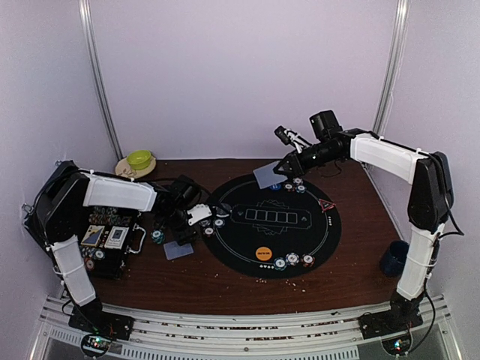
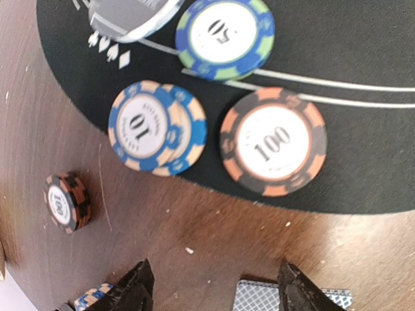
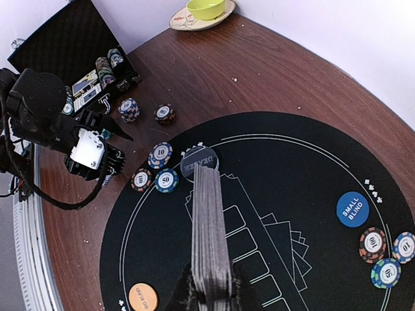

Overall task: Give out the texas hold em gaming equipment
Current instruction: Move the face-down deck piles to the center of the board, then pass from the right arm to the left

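deck: edge-on, clenched in right gripper over black mat; the top view shows only one card back | 10 chips, 50 chip, 100 chip: mat's left edge, values readable in both wrist views | left gripper: jaws apart, above face-down card on table

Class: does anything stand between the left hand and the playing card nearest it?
Nothing visible does. The playing card lies uncovered directly below the left hand; the chips sit off to the side.
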Motion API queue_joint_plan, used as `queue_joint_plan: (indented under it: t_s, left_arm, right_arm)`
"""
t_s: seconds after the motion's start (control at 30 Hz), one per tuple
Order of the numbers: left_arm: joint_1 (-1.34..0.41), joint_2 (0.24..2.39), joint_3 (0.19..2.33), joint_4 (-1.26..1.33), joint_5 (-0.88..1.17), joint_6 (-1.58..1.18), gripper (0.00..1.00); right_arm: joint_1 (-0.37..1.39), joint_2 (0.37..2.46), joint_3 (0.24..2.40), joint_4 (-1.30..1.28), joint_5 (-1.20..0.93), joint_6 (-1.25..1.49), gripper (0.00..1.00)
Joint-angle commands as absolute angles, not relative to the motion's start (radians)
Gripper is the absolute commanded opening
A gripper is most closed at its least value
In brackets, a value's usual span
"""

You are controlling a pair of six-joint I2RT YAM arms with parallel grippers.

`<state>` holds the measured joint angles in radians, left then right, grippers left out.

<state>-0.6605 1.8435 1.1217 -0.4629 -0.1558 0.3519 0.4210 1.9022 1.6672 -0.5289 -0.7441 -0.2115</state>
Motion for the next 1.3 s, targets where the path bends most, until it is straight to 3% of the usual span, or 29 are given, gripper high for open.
queue_joint_plan:
  t_s: [0.0, 0.33, 0.9, 1.0, 1.1, 1.27]
  left_arm:
    - [-0.636, 1.842, 1.077, -0.491, -0.175, 0.346, 0.67]
    - [-0.627, 1.778, 0.997, -0.509, -0.146, 0.362, 0.58]
    - [-0.588, 1.554, 0.843, -0.575, -0.161, 0.411, 0.58]
    - [-0.588, 1.504, 0.895, -0.578, -0.173, 0.433, 0.7]
    - [-0.588, 1.485, 1.011, -0.571, -0.188, 0.474, 0.94]
    - [-0.59, 1.487, 1.167, -0.392, -0.182, 0.565, 0.98]
  right_arm:
    - [0.431, 1.91, 1.706, -0.531, -0.732, -0.226, 0.0]
    - [0.445, 1.926, 1.723, -0.548, -0.724, -0.236, 0.0]
    - [0.464, 1.921, 1.728, -0.559, -0.72, -0.241, 0.0]
    - [0.464, 1.923, 1.74, -0.559, -0.725, -0.23, 0.0]
    - [0.465, 1.924, 1.765, -0.569, -0.736, -0.216, 0.0]
    - [0.464, 1.92, 1.794, -0.533, -0.781, -0.15, 0.0]
